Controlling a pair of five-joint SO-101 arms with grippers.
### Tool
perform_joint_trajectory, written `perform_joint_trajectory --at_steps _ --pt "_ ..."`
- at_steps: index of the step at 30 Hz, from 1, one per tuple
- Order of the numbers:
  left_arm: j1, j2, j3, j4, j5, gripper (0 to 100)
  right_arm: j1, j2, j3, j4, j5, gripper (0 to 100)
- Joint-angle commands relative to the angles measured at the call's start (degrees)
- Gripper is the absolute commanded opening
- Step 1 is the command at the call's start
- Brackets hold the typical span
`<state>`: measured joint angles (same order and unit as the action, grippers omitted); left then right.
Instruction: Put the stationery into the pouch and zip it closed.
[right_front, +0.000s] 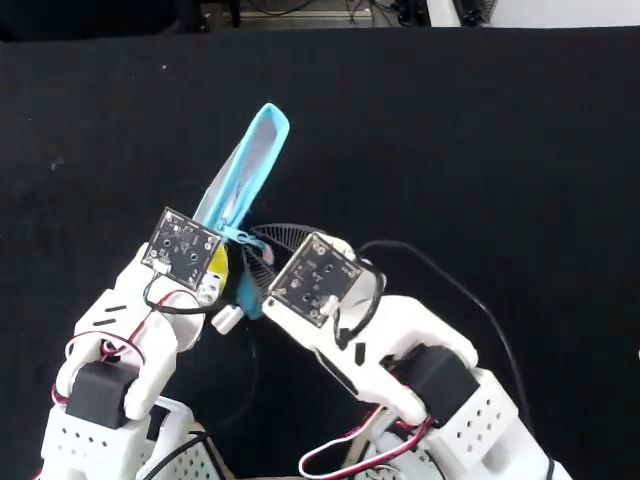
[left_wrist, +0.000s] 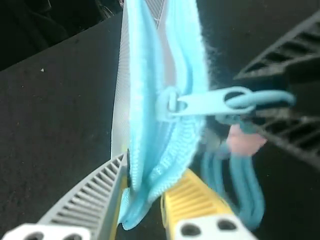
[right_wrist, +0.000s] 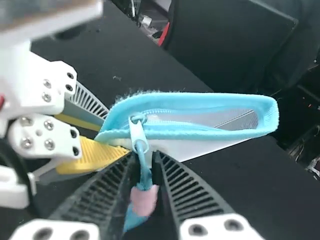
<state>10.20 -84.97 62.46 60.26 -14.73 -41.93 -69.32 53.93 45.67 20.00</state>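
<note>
Pouch (right_front: 245, 165): blue-trimmed, lifted off the black table (right_front: 480, 150), one end angled up and away from both arms. We cannot tell whether any stationery is inside.

Zipper slider (right_wrist: 135, 121): sits at the pouch end nearest the arms. We cannot tell whether the teeth beyond it are joined.

Pull tab (left_wrist: 210, 102): sticks out sideways from the slider, with a blue cord loop (left_wrist: 240, 185) and a pink charm (right_wrist: 142, 200) hanging off it.

Right gripper (right_wrist: 145, 160): black fingers closing on the end of the pull tab and its cord loop, just off the pouch edge.

Left gripper (left_wrist: 150, 175): grey and yellow fingers clamped on the pouch corner beside the slider.

Our reading: zipping step. To do it well, we hold the left clamp firm as an anchor and draw the tab straight along the zipper line toward the far end of the pouch, not outward. A sideways pull risks jamming the slider or dragging fabric out of the clamp.
</note>
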Motion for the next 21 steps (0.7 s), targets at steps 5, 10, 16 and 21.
perform_joint_trajectory --at_steps 5,10,16,21 --pt "-0.3 0.4 -2.7 0.0 -0.2 3 1.1 -1.0 0.0 -1.8 0.0 3.4" --pt "-0.4 0.4 -2.7 0.2 -0.2 3 4.9 -1.0 -4.4 -1.8 -0.1 1.0" --pt "-0.7 0.4 -2.9 0.2 -0.2 3 8.4 -0.2 -11.6 -1.8 -0.4 1.1" --pt "-0.7 0.4 -2.9 0.2 -0.2 3 11.5 4.7 -12.4 -3.7 0.0 1.1"
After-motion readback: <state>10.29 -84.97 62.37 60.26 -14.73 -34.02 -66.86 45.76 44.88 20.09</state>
